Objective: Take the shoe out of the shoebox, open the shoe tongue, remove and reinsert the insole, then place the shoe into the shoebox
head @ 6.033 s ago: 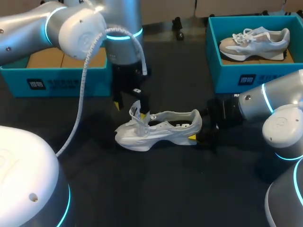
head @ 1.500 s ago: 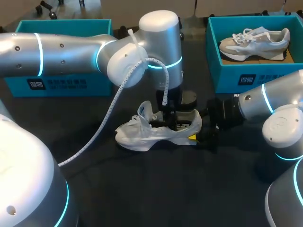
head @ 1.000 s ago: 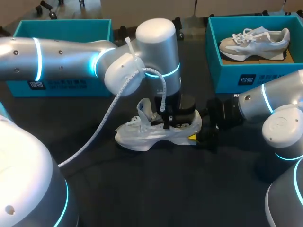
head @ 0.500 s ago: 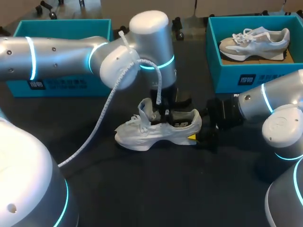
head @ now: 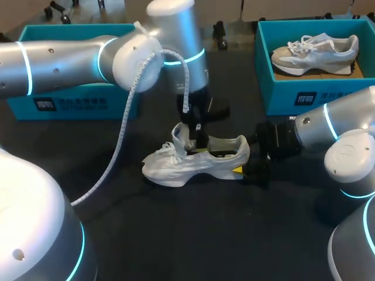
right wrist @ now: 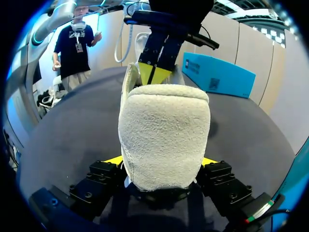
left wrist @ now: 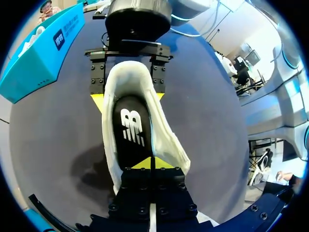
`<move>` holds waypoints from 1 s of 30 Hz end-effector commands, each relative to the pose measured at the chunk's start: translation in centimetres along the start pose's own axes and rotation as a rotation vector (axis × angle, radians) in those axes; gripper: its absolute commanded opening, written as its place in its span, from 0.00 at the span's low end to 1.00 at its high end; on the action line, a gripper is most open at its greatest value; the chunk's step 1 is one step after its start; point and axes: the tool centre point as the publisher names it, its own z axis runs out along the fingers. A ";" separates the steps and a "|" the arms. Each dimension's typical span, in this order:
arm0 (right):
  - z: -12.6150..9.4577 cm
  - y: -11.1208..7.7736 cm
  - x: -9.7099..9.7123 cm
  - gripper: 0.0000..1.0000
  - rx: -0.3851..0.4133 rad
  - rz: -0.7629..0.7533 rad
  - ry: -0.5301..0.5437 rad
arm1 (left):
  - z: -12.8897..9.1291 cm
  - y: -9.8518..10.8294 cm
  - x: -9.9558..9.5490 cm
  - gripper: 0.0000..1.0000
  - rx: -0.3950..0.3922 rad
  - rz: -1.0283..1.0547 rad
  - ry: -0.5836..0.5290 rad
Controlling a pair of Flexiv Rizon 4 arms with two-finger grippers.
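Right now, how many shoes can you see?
2. One white shoe lies on the table, heel in the right gripper; the other shoe sits in the right box. My left arm hides part of the left box, so more may be inside.

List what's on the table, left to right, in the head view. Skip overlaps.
left shoebox → white shoe → right gripper at the shoe's heel → right shoebox with a second shoe inside. The left gripper is left out because it hangs over the white shoe.

Two shoes, loose shoe (head: 170, 167) and boxed shoe (head: 313, 50); two teal shoeboxes, left shoebox (head: 17, 99) and right shoebox (head: 281, 96); two robot arms (head: 64, 55) (head: 328, 126).
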 end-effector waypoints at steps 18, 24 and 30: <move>0.5 0.0 -0.1 0.00 0.005 0.000 -0.003 | 3.4 -1.9 0.4 0.35 -0.026 0.062 -0.023; 0.5 0.0 -0.1 0.00 0.005 0.000 -0.003 | 4.0 -1.9 -0.1 0.35 -0.027 0.067 -0.054; 0.5 0.0 -0.1 0.00 0.005 0.000 -0.003 | 4.6 -1.5 -0.3 0.62 -0.029 0.083 -0.079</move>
